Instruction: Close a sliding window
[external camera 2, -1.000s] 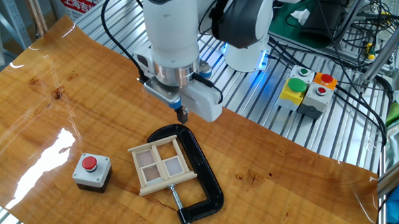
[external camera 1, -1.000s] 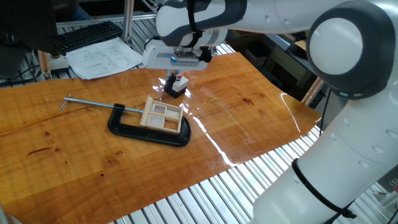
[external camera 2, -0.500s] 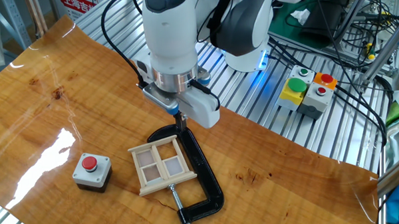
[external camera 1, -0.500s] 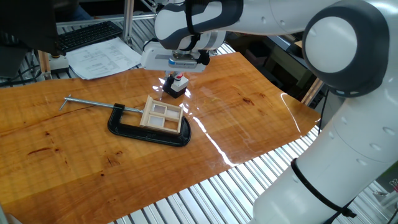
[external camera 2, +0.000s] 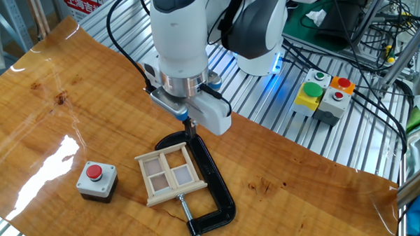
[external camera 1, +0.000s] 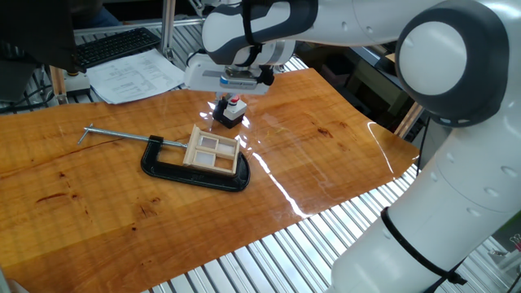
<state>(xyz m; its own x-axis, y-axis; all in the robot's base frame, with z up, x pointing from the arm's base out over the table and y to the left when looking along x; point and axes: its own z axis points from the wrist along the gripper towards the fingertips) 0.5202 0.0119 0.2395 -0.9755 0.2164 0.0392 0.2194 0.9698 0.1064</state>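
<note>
The bench (external camera 2: 48,102) spreads wide under my tool (external camera 2: 190,126), which hangs well above the black C-clamp (external camera 2: 216,184). Whether my fingers are spread or pressed together, I cannot tell. The sliding window (external camera 2: 169,175) lies flat inside that clamp's jaws, below my tool and slightly nearer the red button box (external camera 2: 96,181).

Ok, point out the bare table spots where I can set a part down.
Bare wood lies left of the red-button box, and right of the black C-clamp toward the table edge. Crowded: the middle, where the sliding window sits in the clamp with the tool well above.
</note>
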